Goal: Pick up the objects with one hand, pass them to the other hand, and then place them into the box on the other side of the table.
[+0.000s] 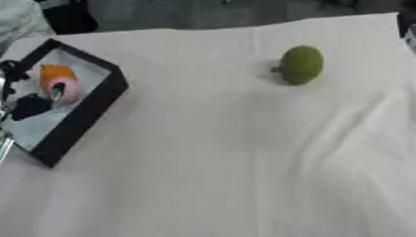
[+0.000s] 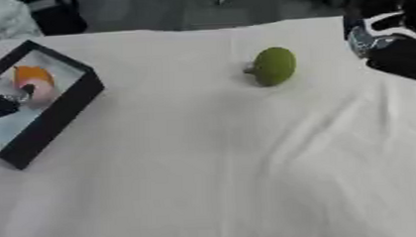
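A green round fruit with a short stem lies on the white cloth, right of centre toward the far side. At the left stands a black box with a pale floor. Inside it lie an orange object and a pink object, side by side. My left hand comes in from the left edge and hangs over the box, its dark tip against the pink object. My right hand shows at the far right edge, a short way right of the fruit and apart from it.
White cloth covers the table, with wrinkles on the right half. Dark shapes and a pale cloth lie beyond the far edge. The box sits askew, one corner pointing toward me.
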Available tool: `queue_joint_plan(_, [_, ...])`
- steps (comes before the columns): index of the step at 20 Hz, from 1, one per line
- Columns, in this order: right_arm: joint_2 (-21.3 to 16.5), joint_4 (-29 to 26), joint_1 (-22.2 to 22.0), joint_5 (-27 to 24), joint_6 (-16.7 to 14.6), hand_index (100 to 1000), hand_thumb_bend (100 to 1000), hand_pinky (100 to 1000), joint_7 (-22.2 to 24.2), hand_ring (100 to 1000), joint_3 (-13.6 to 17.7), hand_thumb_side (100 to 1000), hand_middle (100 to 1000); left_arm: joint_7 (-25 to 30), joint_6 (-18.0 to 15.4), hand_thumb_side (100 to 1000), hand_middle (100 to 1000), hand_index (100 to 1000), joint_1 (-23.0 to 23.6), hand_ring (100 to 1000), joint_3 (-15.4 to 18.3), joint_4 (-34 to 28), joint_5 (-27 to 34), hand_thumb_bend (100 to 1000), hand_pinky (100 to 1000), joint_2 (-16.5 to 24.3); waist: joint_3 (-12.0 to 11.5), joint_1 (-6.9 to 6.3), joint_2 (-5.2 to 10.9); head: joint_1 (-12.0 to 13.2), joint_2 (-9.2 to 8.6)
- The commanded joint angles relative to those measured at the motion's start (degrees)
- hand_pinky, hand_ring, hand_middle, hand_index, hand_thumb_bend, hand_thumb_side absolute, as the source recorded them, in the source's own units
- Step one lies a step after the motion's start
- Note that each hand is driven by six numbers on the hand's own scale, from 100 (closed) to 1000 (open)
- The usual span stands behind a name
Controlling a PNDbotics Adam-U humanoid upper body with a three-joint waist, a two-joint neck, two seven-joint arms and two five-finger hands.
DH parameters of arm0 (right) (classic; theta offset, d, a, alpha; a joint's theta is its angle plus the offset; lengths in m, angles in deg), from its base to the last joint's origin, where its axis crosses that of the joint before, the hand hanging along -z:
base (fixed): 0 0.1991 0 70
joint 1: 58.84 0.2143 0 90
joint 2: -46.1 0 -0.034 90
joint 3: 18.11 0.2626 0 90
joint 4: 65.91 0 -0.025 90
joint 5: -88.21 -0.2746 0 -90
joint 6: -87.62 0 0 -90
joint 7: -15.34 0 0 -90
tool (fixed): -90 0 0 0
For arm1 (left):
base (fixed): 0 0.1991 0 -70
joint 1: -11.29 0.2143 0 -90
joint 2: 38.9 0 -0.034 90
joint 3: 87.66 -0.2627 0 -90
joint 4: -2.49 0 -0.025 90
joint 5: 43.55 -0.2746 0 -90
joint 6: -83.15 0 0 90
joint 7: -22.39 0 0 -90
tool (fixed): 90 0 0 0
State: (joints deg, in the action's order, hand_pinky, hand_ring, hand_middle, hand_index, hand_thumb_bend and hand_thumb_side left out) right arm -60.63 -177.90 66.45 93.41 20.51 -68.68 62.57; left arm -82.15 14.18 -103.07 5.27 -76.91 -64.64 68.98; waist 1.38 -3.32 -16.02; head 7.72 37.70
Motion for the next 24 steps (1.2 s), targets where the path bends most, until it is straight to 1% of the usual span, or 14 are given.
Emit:
queue_joint_plan(1, [-1.9,-1.2,0.8,-0.4,0.0,782,227,796,-0.5,805,1.0,317,738,0.2,1.5,349,730,839,-1.0,864,1.1,0.0,-0.7,699,779,2.4,-0.1,0.81,-0.02,-0.2,-0.04])
queue_joint_plan(3, [-1.9,-1.2,0.6,-0.5,0.0,782,226,795,-0.8,804,1.3,316,738,0.4,1.8,361,740,849,-0.9,871,1.2,0.0,-0.8,748,786,2.3,-0.1,0.84,-0.12,-0.4,0.19])
queue_joint_plan(5, [-2.0,-1.3,0.6,-0.6,0.0,782,225,795,-1.1,804,1.5,316,738,0.5,1.8,371,738,847,-0.9,869,1.3,-0.2,-0.9,747,784,2.3,-0.1,0.84,-0.21,-0.6,0.23])
queue_joint_plan(6, [-2.1,-1.3,0.5,-0.7,0.1,782,225,795,-1.2,804,1.6,316,738,0.5,1.7,376,736,845,-0.9,868,1.4,-0.4,-0.8,739,781,2.3,-0.1,0.84,-0.24,-0.7,0.21])
queue_joint_plan(8, [-2.2,-1.4,0.6,-0.8,0.1,783,226,796,-1.3,805,1.7,315,738,-0.3,1.2,386,726,835,-0.9,856,1.7,-1.4,-0.4,666,768,2.1,-0.1,0.84,-0.26,-0.9,0.12])
queue_joint_plan(9, [-2.2,-1.4,0.6,-0.8,0.1,783,227,796,-1.3,805,1.7,315,739,-1.1,0.7,367,717,831,-0.8,843,1.9,-2.4,0.0,635,755,1.9,-0.1,0.84,-0.25,-1.1,0.05])
queue_joint_plan(11, [-2.4,-1.3,0.8,-0.8,0.0,784,230,797,-1.2,806,1.5,314,741,-3.1,-1.3,355,708,817,-0.5,825,2.2,-4.9,1.5,581,734,1.1,-0.1,0.84,-0.21,-1.9,-0.20])
queue_joint_plan(13, [-2.6,-1.1,1.3,-0.6,0.1,785,233,798,-0.9,808,1.3,313,743,-5.0,-4.1,383,707,805,-0.1,817,2.3,-8.4,3.7,526,720,0.1,-0.2,0.85,-0.13,-2.9,-0.24])
queue_joint_plan(18, [-2.7,1.0,3.7,0.7,0.2,798,258,804,0.7,821,0.3,322,763,-7.5,-10.4,438,728,799,1.7,825,1.3,-16.4,9.1,499,713,-2.5,-0.2,0.77,0.21,-5.8,0.07])
queue_joint_plan(20, [-2.4,2.8,5.5,2.2,0.0,815,286,815,2.9,842,-0.8,337,790,-7.9,-12.4,444,737,800,2.5,831,0.8,-19.3,10.5,499,715,-4.0,-0.1,0.74,0.37,-7.0,0.48])
queue_joint_plan(24, [-1.1,7.3,9.6,6.9,-1.6,826,310,825,9.6,859,-3.4,333,811,-7.8,-15.2,446,739,797,3.5,834,-1.0,-23.4,12.3,492,713,-6.8,0.0,0.69,0.65,-8.2,1.07])
